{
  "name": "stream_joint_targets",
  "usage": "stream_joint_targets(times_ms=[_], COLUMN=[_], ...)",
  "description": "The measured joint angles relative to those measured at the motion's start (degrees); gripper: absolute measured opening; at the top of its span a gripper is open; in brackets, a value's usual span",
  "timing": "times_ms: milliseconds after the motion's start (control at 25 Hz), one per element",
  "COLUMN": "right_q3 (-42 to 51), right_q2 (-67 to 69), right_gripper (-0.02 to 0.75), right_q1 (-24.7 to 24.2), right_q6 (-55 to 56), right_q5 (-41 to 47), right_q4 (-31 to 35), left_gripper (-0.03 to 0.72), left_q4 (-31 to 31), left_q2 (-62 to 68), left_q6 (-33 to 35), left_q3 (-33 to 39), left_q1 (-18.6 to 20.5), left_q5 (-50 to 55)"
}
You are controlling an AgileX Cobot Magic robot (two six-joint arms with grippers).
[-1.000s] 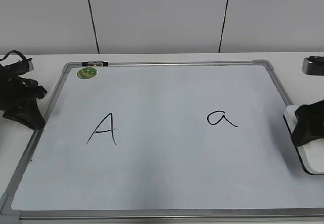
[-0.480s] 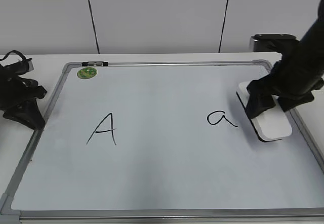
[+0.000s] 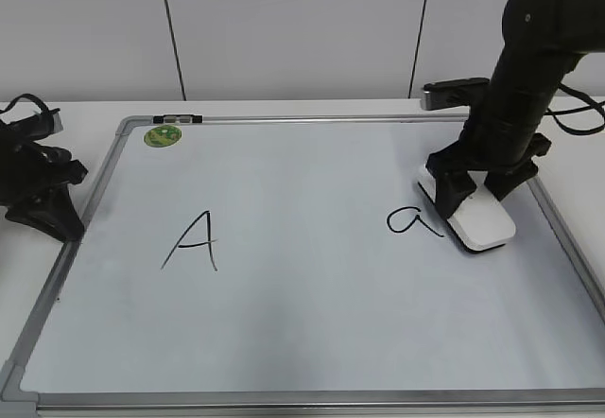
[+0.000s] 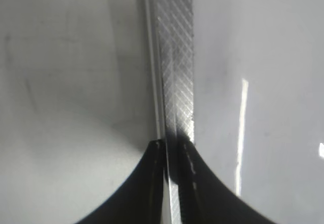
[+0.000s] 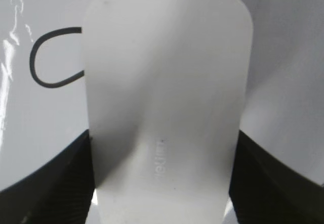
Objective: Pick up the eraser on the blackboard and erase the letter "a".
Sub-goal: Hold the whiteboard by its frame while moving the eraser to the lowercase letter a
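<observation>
right hand (image 3: 477, 189): clamped across the white eraser (image 3: 470, 213) | eraser flat on the blackboard (image 3: 302, 314), its front end just beside the letter "a" (image 3: 412, 220) | left hand (image 3: 38, 186): at the blackboard's frame, state cannot tell

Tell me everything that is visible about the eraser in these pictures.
The eraser is a flat white block with rounded corners, smooth like plastic, with faint grey lettering on top and a dark edge underneath. It sits on the blackboard, just right of the letter "a"; in the right wrist view it hides part of that letter. The right gripper clamps it from both long sides, one dark finger on each.
</observation>
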Motion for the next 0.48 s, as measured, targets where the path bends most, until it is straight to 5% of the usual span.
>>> stream_joint_targets(times_ms=[480], right_q3=[-6.3], right_q2=[5.8], right_gripper=[0.537], right_q1=[2.1], right_q6=[1.5], right_q5=[3.1], right_q4=[-4.0], left_gripper=[0.035], left_q4=[0.0], left_q2=[0.0], left_q6=[0.0], left_q3=[0.0], left_q1=[0.0], left_q5=[-0.1])
